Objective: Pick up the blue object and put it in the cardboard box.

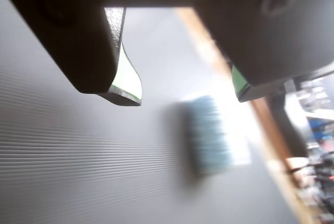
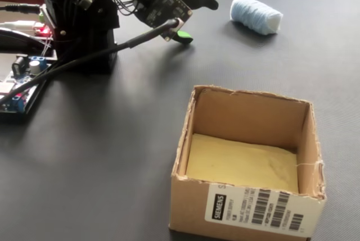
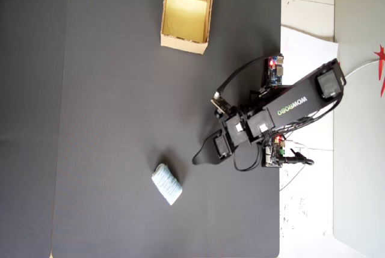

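I count one blue object (image 3: 166, 184), a pale ribbed sponge block lying on the dark mat (image 3: 108, 89), well apart from everything else; in the fixed view it sits near the top, right (image 2: 256, 15) of centre, and in the wrist view it is a blur (image 1: 209, 134) on the mat ahead of the gripper. Nothing lies between it and the gripper (image 1: 188, 94), whose two dark jaws (green on their inner faces) stand wide apart with only mat showing between them, so it has hold of nothing. In the overhead view the gripper (image 3: 201, 157) hangs near the block, up and to its right, not touching it.

One cardboard box (image 3: 186, 11) stands at the top of the overhead view, open side up; its yellowish floor looks empty, and a barcode label is on its near wall in the fixed view (image 2: 247, 165). I see two small circuit boards, one (image 3: 275, 70) above the arm's base and one (image 3: 272, 153) below it, at the mat's right edge.
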Controlling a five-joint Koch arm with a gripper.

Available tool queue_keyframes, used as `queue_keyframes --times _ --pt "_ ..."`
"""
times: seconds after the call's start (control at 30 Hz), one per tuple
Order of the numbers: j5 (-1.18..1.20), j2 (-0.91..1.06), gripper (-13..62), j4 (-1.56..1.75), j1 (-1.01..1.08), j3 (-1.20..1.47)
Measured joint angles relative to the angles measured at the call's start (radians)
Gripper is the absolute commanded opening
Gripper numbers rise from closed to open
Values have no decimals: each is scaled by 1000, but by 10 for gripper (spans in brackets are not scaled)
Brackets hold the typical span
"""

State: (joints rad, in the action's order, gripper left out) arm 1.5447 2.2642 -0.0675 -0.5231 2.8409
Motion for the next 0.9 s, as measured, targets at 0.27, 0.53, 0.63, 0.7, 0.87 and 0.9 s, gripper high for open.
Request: queue_keyframes --times 0.27,0.53,0.63,0.7,0.87,0.9 --pt "-6 -143 331 -192 2 -216" --pt "-12 -152 331 -193 31 -215" --pt "-12 -152 331 -193 34 -215" --pt "-12 -161 330 -192 35 -215" --pt "-15 -230 331 -301 34 -324" --pt "-15 -259 331 -304 34 -347"
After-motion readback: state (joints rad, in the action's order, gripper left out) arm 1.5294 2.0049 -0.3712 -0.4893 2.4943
